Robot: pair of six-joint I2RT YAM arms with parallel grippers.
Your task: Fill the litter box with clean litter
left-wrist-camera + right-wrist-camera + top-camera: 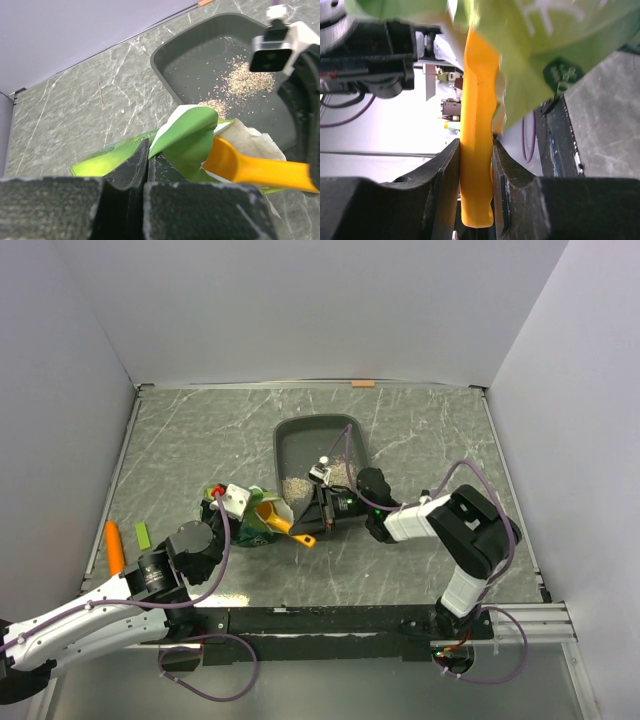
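The dark grey litter box (300, 440) lies at the table's middle, with clean litter (295, 486) in a thin pale patch at its near end. From the left wrist the litter box (165, 70) and the scattered clean litter (240, 82) show beyond a green bag (190, 135). My left gripper (146, 150) is shut on the bag's edge, just left of the tray's near corner in the top view (240, 520). An orange scoop (272, 513) has its head in the bag's mouth. My right gripper (476, 150) is shut on the scoop's handle (477, 125).
An orange carrot-shaped item (115, 546) and a small green piece (142, 535) lie near the left wall. White walls stand on the left, the back and the right of the table. The right wrist camera (277, 50) hangs over the tray's near end.
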